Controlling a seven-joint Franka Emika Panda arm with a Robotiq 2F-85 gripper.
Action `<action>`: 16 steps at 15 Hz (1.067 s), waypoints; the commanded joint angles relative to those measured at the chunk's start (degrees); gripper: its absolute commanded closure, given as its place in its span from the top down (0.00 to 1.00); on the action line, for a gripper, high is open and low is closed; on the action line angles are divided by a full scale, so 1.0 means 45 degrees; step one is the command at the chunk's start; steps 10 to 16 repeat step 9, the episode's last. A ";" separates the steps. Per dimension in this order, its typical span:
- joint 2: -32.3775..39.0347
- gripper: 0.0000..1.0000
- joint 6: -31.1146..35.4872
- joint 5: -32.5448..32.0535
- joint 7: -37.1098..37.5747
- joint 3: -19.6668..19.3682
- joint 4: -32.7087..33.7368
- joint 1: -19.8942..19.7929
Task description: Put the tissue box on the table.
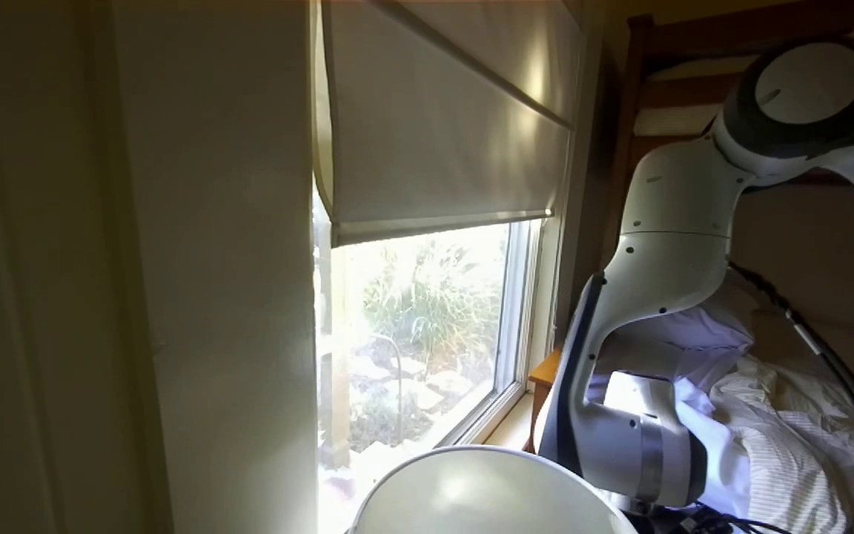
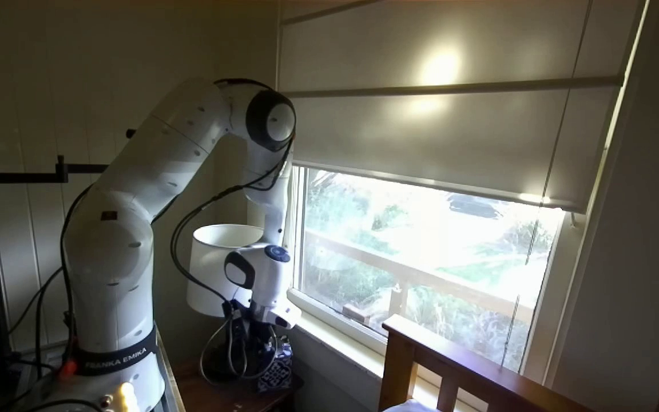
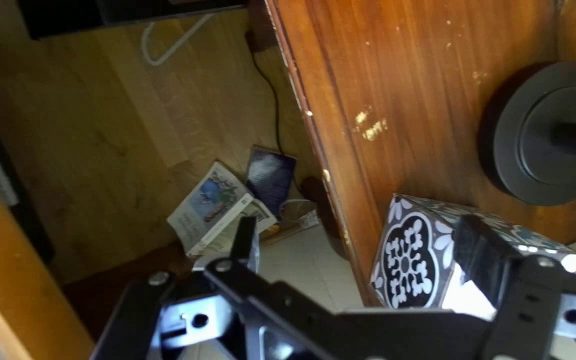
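The tissue box (image 3: 408, 260), black-and-white patterned, sits on the brown wooden table (image 3: 368, 100) near its edge in the wrist view. It also shows in an exterior view (image 2: 277, 366), beside the dark gripper (image 2: 246, 343). My gripper (image 3: 360, 230) is open, its fingers wide apart. The right finger in the wrist view overlaps the box's side; the left finger is clear of the box, over the floor past the table edge. Whether the right finger touches the box I cannot tell. The gripper body hides the box's lower part. The table's edge also shows in an exterior view (image 2: 232, 395).
A lamp's dark round base (image 3: 548, 135) stands on the table near the box. Its white shade (image 2: 206, 274) is close behind the wrist and shows large in an exterior view (image 1: 486, 493). A window sill (image 2: 335, 343), wooden bed frame (image 2: 398, 355) and floor books (image 3: 213, 200) are nearby.
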 commanded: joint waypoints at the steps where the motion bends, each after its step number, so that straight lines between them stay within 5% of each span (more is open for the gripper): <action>1: -0.2408 1.00 0.1245 0.0390 0.2062 -0.0009 -0.2340 0.1760; 2: -0.2803 1.00 0.1598 0.0544 0.2257 0.0058 -0.2739 0.2127; 3: -0.1772 1.00 0.2079 0.2244 0.0568 -0.0183 -0.1490 0.2675; 7: -0.3037 1.00 0.3456 0.5738 -0.2886 0.0841 -0.1625 0.2625; 8: -0.2237 1.00 0.3173 0.4375 -0.1240 0.0513 -0.1608 0.2723; 16: -0.2379 1.00 0.3242 0.4618 -0.1540 0.0581 -0.1623 0.2725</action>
